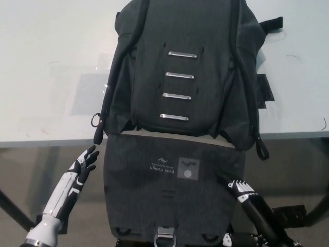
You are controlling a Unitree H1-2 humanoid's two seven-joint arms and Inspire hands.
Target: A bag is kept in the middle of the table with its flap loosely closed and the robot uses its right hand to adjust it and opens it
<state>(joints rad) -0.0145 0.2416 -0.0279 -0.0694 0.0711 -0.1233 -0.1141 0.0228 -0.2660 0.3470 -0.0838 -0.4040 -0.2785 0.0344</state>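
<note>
Bag [185, 67] of dark grey fabric lies flat in the middle of the pale bench [46, 62], its lower end at the bench's near edge. Its front panel carries four short silver metal bars [177, 85], stacked one above the other along the centre line. Dark straps run down both long sides of the bag, and a metal ring [96, 120] hangs at the lower left corner, just above the bench edge.

The flap [172, 198] of the bag is folded fully open. It hangs down over the near edge of the bench, with its inner face toward the camera. This inner face shows a small line of printed text, a square grey label [187, 167] with a round mark, and a metal buckle [165, 235] at its lower edge.

The black right hand [241, 188] sits below the bench edge, touching or just beside the lower right corner of the hanging flap. Its light-tipped fingers [237, 183] are bunched together; they do not pinch the flap's edge. The black forearm runs down toward the bottom right.

The white left hand [85, 164] rests below the bench edge at lower left, near the flap's left side but apart from it. Its dark fingers are spread and hold nothing.
</note>
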